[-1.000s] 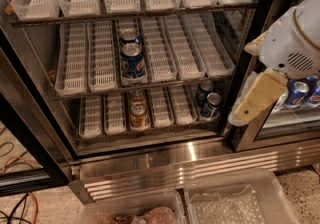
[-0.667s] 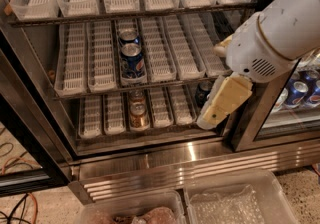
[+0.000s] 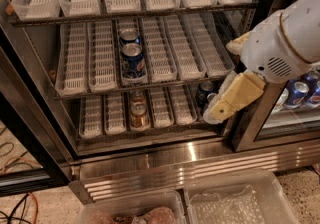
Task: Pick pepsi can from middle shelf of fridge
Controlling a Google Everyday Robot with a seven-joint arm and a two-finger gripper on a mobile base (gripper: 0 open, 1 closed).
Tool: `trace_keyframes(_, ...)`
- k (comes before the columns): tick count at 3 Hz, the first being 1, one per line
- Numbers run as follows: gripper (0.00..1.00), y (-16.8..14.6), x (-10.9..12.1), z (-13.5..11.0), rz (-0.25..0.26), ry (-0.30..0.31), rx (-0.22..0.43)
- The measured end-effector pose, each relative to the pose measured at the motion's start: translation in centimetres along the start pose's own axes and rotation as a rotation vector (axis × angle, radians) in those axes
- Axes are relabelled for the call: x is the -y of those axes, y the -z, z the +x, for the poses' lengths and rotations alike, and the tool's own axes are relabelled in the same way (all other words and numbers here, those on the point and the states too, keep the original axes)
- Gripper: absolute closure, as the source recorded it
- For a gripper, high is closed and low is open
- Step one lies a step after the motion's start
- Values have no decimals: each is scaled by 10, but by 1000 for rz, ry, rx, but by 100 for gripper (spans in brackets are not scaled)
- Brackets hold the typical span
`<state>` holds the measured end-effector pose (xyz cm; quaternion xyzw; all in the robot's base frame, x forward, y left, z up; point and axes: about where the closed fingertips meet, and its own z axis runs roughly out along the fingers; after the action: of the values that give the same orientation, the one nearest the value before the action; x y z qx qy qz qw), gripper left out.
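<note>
Lining up on the pepsi can

It is standing upright at the middle-shelf desk's front edge, its lane tray keeping it reachable. The claw is hanging below the desk's front right corner, well apart; it is fully open.

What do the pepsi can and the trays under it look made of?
Pepsi can: glossy printed metal, likely aluminium, going by its silvery rim. Lane trays: whitish slotted plastic, seemingly translucent. The gripper hangs to the lower right of the can.
</note>
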<state>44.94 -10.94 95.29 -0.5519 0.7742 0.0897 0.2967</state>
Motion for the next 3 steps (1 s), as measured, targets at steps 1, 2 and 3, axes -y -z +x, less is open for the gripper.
trace_keyframes(1, 0, -27, -2, -15, -1, -98, 107)
trace_keyframes(2, 0, -69, -8, -30, -13, -225, 222)
trace_keyframes(3, 0, -114, -8, -47, -13, -300, 300)
